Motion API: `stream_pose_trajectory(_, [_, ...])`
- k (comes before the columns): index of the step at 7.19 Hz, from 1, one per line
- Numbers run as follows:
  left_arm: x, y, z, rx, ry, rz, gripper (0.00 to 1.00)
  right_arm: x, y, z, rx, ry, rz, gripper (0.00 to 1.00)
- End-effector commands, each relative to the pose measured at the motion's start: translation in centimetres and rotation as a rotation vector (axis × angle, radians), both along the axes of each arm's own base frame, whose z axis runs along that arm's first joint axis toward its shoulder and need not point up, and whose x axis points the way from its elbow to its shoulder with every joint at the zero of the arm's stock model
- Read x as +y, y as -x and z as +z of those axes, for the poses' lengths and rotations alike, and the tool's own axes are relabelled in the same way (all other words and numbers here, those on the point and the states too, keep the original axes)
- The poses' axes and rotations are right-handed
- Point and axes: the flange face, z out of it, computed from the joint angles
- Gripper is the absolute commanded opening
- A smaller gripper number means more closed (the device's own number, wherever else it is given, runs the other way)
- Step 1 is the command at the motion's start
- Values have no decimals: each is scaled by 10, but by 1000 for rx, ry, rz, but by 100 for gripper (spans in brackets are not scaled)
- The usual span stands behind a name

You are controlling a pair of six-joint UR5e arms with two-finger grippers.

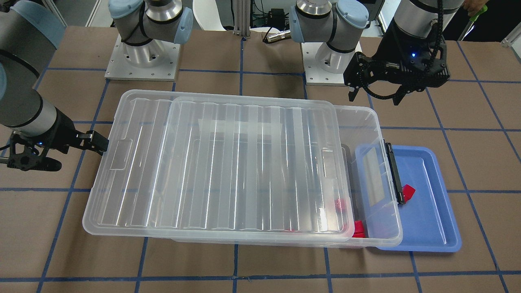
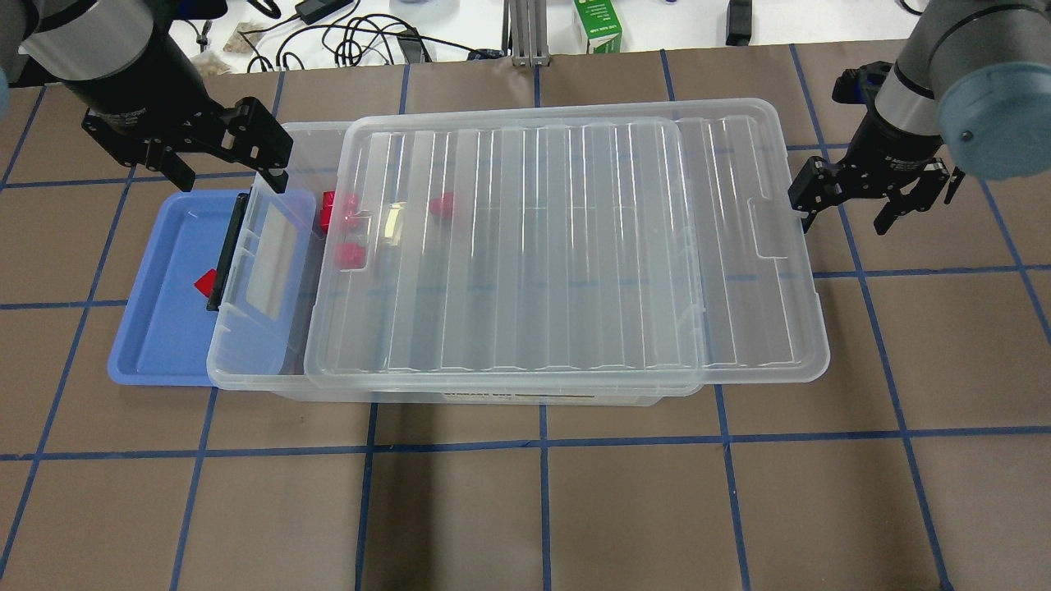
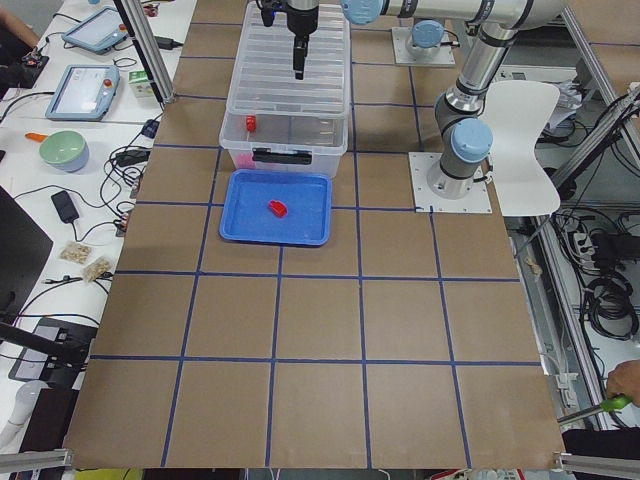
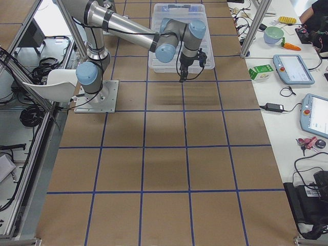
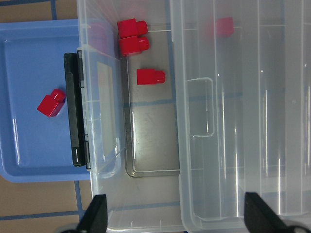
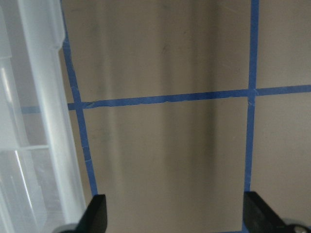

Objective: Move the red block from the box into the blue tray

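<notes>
Hidden first: the ribbed lid (image 2: 566, 246) is slid toward the desk's right edge, so it covers most of the box (image 2: 246, 361) and hides the box's right end. The loose red blocks (image 5: 132, 36) in the box's open left end are clear, but one under the lid is only a blur, and I can't tell if more lie under there. The black latch (image 5: 73, 109) cuts off part of the red block (image 5: 50, 103) in the overhead and front views. My left wrist view shows it whole.

The box lies lengthwise mid-desk. The blue tray (image 2: 156, 328) is tucked under the box's end, toward the desk's left edge. The red block lies in the tray, just beside the latch.

My left gripper (image 2: 228, 164) is spread wide, holding nothing, touching nothing. It hangs above the box's open end, wrist pointing straight down. My right gripper (image 2: 846, 215) is also spread wide and empty. It hangs over bare desk just past the lid's overhanging end, pointing down.
</notes>
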Motion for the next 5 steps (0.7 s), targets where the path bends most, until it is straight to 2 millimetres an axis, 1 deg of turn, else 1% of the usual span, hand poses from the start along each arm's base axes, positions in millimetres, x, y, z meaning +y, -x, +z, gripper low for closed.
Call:
stream_pose_trajectory(1, [1,1,-1,0,-4,-2,100,0,-30,1,10,13,-2,100])
stream_pose_trajectory(2, [1,1,-1,0,-7,-2,100,1,-42,1,9,15,18,100])
stream_pose_trajectory(4, [1,1,-2,1,-8,-2,100,-1,-69,-7,25,16,-41,100])
stream_pose_trajectory(5, [1,1,-2,1,-8,-2,100,1,-82,-7,26,15,-27,100])
